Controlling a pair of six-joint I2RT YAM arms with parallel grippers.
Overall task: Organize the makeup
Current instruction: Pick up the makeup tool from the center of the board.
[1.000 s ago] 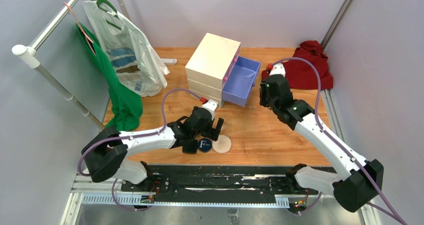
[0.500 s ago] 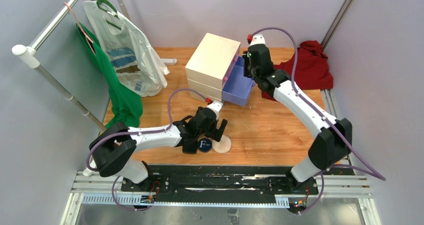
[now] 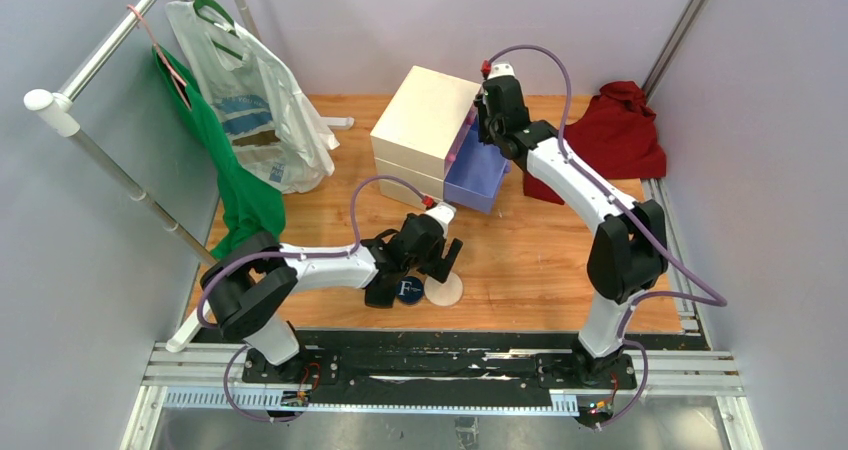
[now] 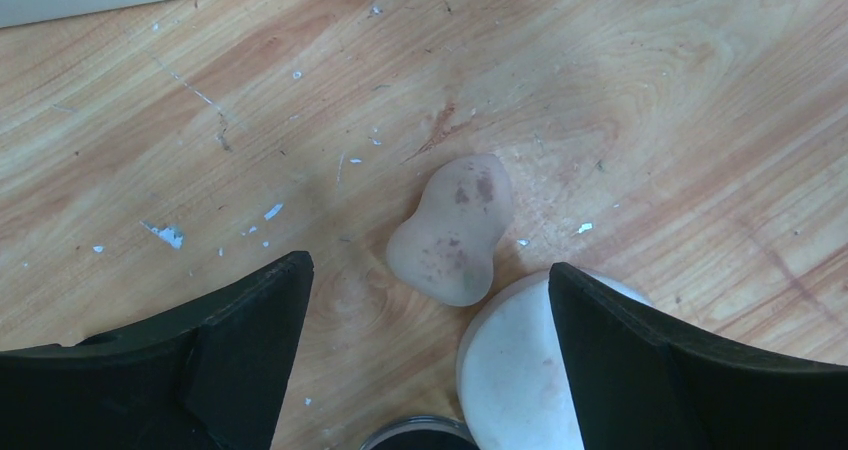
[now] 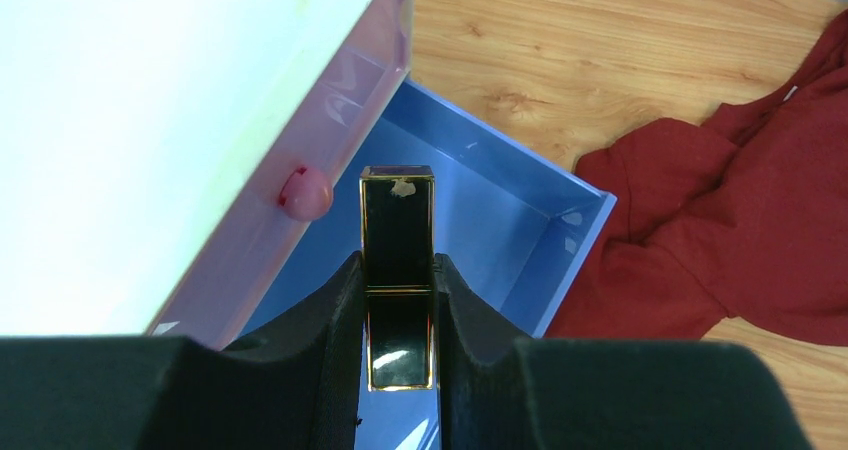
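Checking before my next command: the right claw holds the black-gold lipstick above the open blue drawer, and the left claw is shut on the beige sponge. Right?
No. The left wrist view shows the left claw open, the beige sponge lying untouched on the table between its fingers. The right claw does hold the black-gold lipstick above the open blue drawer.

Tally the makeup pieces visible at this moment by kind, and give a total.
beige sponge: 1
round beige puff: 1
round navy compact: 1
black-gold lipstick: 1
Total: 4
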